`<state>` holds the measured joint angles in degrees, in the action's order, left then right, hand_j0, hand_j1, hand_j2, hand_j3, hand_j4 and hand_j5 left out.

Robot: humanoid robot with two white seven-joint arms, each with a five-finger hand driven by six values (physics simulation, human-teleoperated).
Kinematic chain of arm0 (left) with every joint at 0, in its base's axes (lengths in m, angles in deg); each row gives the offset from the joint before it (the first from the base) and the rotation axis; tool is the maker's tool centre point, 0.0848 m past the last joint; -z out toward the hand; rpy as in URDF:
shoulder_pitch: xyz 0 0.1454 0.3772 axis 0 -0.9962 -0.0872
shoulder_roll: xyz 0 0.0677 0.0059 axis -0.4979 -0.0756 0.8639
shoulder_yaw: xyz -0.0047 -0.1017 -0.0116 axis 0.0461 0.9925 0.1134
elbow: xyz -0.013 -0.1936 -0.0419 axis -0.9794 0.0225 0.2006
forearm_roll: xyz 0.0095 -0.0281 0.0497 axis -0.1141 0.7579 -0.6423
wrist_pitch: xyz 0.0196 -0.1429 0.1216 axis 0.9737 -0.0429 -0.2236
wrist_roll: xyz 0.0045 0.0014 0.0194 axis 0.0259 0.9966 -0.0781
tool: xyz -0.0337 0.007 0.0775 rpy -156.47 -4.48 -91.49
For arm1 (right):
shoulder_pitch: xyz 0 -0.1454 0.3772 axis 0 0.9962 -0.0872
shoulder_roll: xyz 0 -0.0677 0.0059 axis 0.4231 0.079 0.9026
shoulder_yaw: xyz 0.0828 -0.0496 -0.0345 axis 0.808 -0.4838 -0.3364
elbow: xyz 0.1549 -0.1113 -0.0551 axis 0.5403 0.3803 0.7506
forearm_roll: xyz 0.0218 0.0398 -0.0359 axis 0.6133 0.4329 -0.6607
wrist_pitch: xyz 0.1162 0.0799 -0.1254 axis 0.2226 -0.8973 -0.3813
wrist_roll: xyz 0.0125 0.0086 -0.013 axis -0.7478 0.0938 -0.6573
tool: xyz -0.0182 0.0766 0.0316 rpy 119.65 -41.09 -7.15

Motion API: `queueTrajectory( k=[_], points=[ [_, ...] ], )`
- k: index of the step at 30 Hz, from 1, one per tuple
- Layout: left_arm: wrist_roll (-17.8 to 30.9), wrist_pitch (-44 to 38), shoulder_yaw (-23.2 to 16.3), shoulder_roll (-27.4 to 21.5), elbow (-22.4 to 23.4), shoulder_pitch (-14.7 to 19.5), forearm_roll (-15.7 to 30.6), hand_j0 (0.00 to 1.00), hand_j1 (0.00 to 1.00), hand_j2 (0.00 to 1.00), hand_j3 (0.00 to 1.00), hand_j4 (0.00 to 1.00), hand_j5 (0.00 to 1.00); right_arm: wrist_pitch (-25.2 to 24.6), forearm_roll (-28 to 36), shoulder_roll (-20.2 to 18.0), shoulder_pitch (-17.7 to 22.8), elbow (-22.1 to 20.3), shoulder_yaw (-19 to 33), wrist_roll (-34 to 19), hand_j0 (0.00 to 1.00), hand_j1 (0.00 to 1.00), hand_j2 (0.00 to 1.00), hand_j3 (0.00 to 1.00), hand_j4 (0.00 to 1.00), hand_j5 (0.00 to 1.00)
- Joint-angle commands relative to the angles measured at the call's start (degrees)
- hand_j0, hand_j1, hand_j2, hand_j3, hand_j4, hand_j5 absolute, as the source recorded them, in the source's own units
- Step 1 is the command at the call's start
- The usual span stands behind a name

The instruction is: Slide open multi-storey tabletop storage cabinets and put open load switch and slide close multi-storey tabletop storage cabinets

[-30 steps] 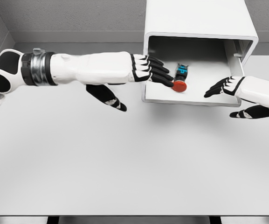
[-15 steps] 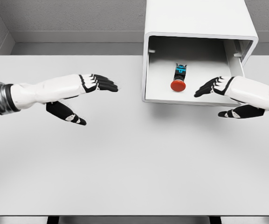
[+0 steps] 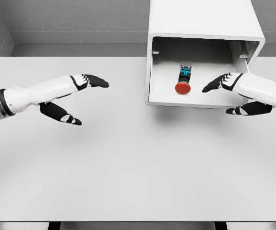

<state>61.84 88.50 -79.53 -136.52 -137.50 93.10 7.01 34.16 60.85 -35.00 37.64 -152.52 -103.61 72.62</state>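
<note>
**A:** From the head view, what could go wrong here?

**B:** The right hand sits at the drawer's front right corner, fingers spread and gripping nothing, thumb hanging below the front lip. A push from that corner could, I think, skew the drawer in the cabinet and jam it. A hard shove might also roll the load switch inside.

**A:** And the other arm?

**B:** The left hand hovers over the table, well apart from the cabinet, fingers extended and holding nothing. No risk there.

**A:** What is in the drawer?

**B:** Only the switch, lying flat near the middle of the floor, red button toward the front, clear of the walls. The drawer stands pulled out, not yet closed.
</note>
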Motion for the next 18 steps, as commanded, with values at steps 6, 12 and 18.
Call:
queueTrajectory(
  k=[6,12,18],
  points=[
    [-0.04,-0.12,0.14,0.26,2.18,-0.09,0.08,1.00,1.00,1.00,1.00,1.00,1.00,-0.09,0.34,1.62,-0.70,2.72,0.09,-1.20,0.83,0.83,0.83,0.83,0.83,0.83],
    [-0.04,-0.12,1.98,0.08,2.35,-1.32,0.07,1.00,1.00,1.00,1.00,1.00,1.00,-0.09,0.25,2.41,-1.32,2.81,0.09,-1.46,0.83,0.83,0.83,0.83,0.83,0.83],
    [-0.04,-0.12,1.99,-0.36,2.88,-1.32,-0.01,1.00,1.00,1.00,1.00,1.00,1.00,-0.09,0.25,3.56,-2.20,2.72,0.09,-2.70,0.83,0.83,0.83,0.83,0.83,0.83]
  ],
)
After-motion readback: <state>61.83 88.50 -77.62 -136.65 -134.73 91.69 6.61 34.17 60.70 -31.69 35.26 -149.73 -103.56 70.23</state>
